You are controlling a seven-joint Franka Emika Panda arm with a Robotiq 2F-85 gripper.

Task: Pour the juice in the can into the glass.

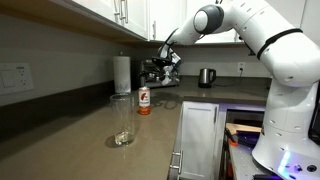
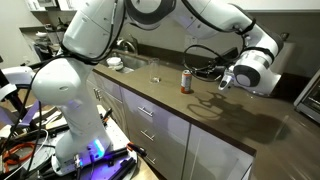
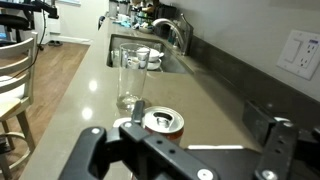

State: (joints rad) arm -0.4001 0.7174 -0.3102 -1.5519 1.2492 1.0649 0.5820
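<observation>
The can (image 1: 144,100), red-orange with a white band, stands upright on the counter; it also shows in an exterior view (image 2: 186,82). In the wrist view its silvery opened top (image 3: 162,123) lies below me, close to one finger. The clear glass (image 1: 123,122) stands empty a little nearer the camera, apart from the can; in the wrist view it (image 3: 130,78) is just beyond the can. My gripper (image 1: 166,68) (image 2: 227,83) (image 3: 200,116) is open and empty, hovering above and slightly past the can. The juice is hidden inside the can.
A white paper-towel roll (image 1: 121,73) stands by the wall behind the can. A steel kettle (image 1: 205,77) is at the far end. A sink (image 3: 128,45) with a faucet (image 3: 172,30) lies beyond the glass. A wall socket (image 3: 300,53) is on the backsplash. A chair (image 3: 18,85) stands off the counter edge.
</observation>
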